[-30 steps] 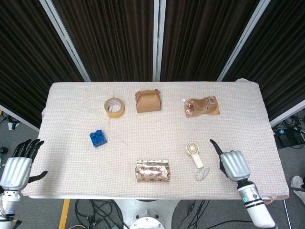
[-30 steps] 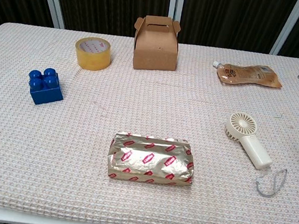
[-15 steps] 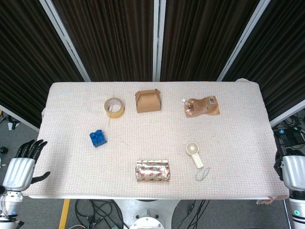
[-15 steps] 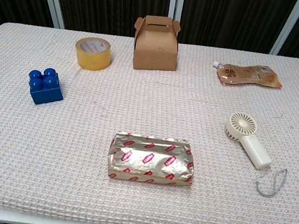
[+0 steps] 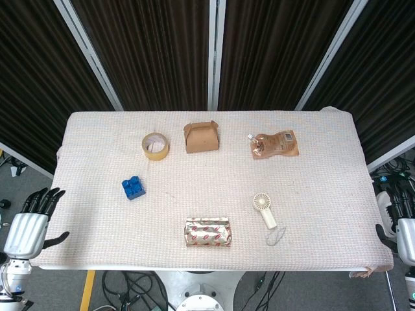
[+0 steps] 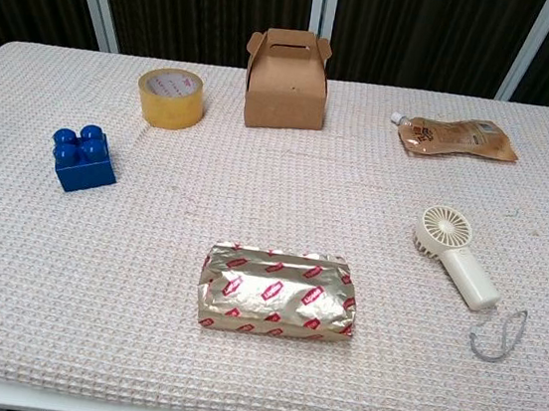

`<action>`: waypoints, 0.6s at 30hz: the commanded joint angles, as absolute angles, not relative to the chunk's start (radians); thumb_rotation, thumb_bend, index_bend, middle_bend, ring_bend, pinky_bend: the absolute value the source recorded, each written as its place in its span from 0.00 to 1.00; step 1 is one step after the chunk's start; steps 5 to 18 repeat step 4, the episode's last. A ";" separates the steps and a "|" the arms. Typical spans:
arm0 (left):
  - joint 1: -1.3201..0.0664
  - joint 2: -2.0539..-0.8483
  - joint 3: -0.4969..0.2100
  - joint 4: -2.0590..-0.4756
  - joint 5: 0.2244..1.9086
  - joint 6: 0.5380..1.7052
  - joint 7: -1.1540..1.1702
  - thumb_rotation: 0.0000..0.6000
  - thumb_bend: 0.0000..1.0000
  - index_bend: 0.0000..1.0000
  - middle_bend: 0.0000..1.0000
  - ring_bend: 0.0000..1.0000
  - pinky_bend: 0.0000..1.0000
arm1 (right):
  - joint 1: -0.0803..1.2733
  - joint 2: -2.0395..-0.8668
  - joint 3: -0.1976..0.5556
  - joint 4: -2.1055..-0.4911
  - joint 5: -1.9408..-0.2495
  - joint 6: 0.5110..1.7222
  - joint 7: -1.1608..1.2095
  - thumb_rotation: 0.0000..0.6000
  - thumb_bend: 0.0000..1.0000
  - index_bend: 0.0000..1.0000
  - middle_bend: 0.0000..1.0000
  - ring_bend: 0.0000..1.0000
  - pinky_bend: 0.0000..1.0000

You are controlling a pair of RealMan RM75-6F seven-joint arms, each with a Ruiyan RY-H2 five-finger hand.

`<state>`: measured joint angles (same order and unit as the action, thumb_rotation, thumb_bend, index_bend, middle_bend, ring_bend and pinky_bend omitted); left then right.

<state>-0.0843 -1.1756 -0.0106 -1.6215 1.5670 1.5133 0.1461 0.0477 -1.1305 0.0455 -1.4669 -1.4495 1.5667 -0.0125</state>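
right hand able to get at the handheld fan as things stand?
Probably yes. The right hand sits off the table's right edge, and only bare cloth lies between it and the handheld fan; the fan's cord loop trails on that side.

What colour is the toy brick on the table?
The toy brick is blue, clearest in the chest view.

The table (image 5: 324, 181) carries tape roll (image 5: 155, 145), carton (image 5: 201, 137), pouch (image 5: 275, 144), blue block (image 5: 133, 188), fan (image 5: 266, 209), and foil pack (image 5: 207, 232) at the near edge
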 commanded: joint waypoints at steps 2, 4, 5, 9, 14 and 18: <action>-0.083 -1.172 -0.012 -1.619 1.566 1.517 0.140 1.00 0.00 0.13 0.11 0.06 0.13 | 0.050 -1.132 0.046 -1.481 -1.451 1.553 -0.024 1.00 0.16 0.00 0.00 0.00 0.00; -0.081 -1.178 -0.015 -1.611 1.566 1.524 0.134 1.00 0.00 0.13 0.11 0.06 0.13 | 0.050 -1.132 0.050 -1.484 -1.455 1.556 -0.030 1.00 0.15 0.00 0.00 0.00 0.00; -0.081 -1.178 -0.015 -1.611 1.566 1.524 0.134 1.00 0.00 0.13 0.11 0.06 0.13 | 0.050 -1.132 0.050 -1.484 -1.455 1.556 -0.030 1.00 0.15 0.00 0.00 0.00 0.00; -0.081 -1.178 -0.015 -1.611 1.566 1.524 0.134 1.00 0.00 0.13 0.11 0.06 0.13 | 0.050 -1.132 0.050 -1.484 -1.455 1.556 -0.030 1.00 0.15 0.00 0.00 0.00 0.00; -0.081 -1.178 -0.015 -1.611 1.566 1.524 0.134 1.00 0.00 0.13 0.11 0.06 0.13 | 0.050 -1.132 0.050 -1.484 -1.455 1.556 -0.030 1.00 0.15 0.00 0.00 0.00 0.00; -0.081 -1.178 -0.015 -1.611 1.566 1.524 0.134 1.00 0.00 0.13 0.11 0.06 0.13 | 0.050 -1.132 0.050 -1.484 -1.455 1.556 -0.030 1.00 0.15 0.00 0.00 0.00 0.00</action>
